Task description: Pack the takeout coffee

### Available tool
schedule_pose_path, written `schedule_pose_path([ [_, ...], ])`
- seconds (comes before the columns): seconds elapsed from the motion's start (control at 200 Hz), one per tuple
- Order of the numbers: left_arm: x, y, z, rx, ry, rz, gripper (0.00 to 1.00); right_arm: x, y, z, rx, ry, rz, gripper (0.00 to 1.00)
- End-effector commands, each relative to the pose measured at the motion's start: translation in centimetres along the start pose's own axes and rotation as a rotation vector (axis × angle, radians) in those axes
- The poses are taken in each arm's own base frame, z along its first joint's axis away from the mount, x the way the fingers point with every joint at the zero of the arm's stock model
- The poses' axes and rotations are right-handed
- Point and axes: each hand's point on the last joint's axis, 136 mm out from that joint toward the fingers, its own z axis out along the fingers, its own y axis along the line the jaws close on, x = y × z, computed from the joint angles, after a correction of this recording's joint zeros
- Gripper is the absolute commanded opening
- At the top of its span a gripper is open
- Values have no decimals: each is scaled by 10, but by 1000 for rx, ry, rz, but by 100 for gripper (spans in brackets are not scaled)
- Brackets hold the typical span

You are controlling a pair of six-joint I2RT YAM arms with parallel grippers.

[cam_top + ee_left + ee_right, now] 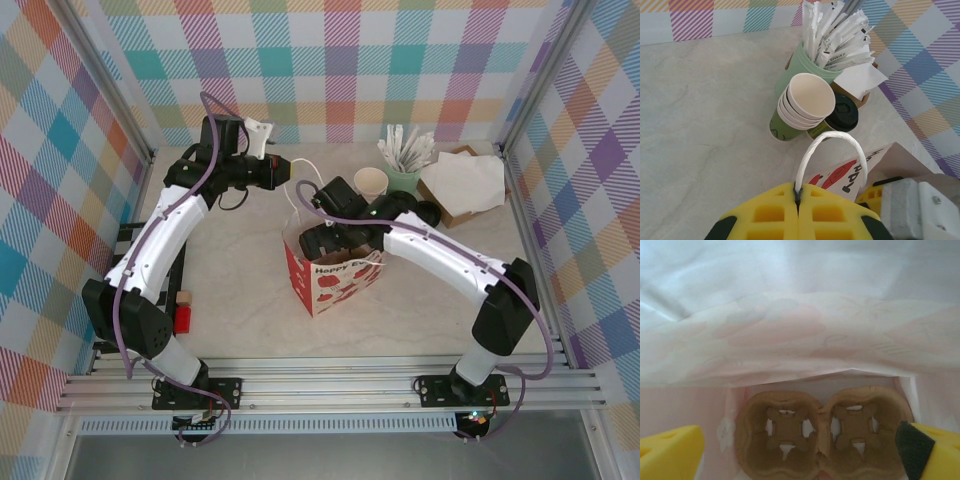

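While the takeout coffee (428, 212) stands on the table (240, 310) behind the paper bag (335, 282), not yet packed, the top view puts the left gripper (288, 170) up by the bag's far edge. The right gripper (326, 240) is down inside the bag's mouth. From the left wrist, the left gripper (799, 200) is clamped tight on the bag's white rope handle (832, 137), holding the mouth up. The takeout coffee (842, 111) sits beyond it, just beside a stack of empty cups (807, 97), with a mint cup of wrapped sticks (805, 62) behind them. From the right wrist, the right gripper (800, 452) has its jaws spread wide and holds nothing, poised over a cardboard cup carrier (780, 430) lying on the bag's floor. I judge the carrier to be placed and fetching the coffee to be next. The right arm should lift straight out, since the bag's walls crowd close on every side. It can then take the lidded cup from above, keeping off the stack and the napkin box (465, 185).
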Motion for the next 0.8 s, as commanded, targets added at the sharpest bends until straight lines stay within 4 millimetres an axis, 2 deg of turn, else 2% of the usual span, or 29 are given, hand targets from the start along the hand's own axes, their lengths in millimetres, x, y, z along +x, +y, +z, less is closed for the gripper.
schedule_pose_path([
  [0.0,-3,-7,-2,20,-3,19,0,-19,5,-33,-41,-120,15,100],
  [0.165,-2,-8,-1,27,-1,14,0,-37,4,-69,-71,-234,45,100],
  [0.44,-1,-8,0,30,2,8,0,-54,-11,-108,-64,-333,145,100],
  [0.54,-1,-7,0,26,5,6,0,-55,-28,-122,-41,-362,206,100],
  [0.645,0,-6,2,23,7,-5,0,-46,-55,-129,14,-372,309,100],
  [0.795,1,-5,5,28,10,-26,0,-18,-91,-121,81,-318,476,100],
])
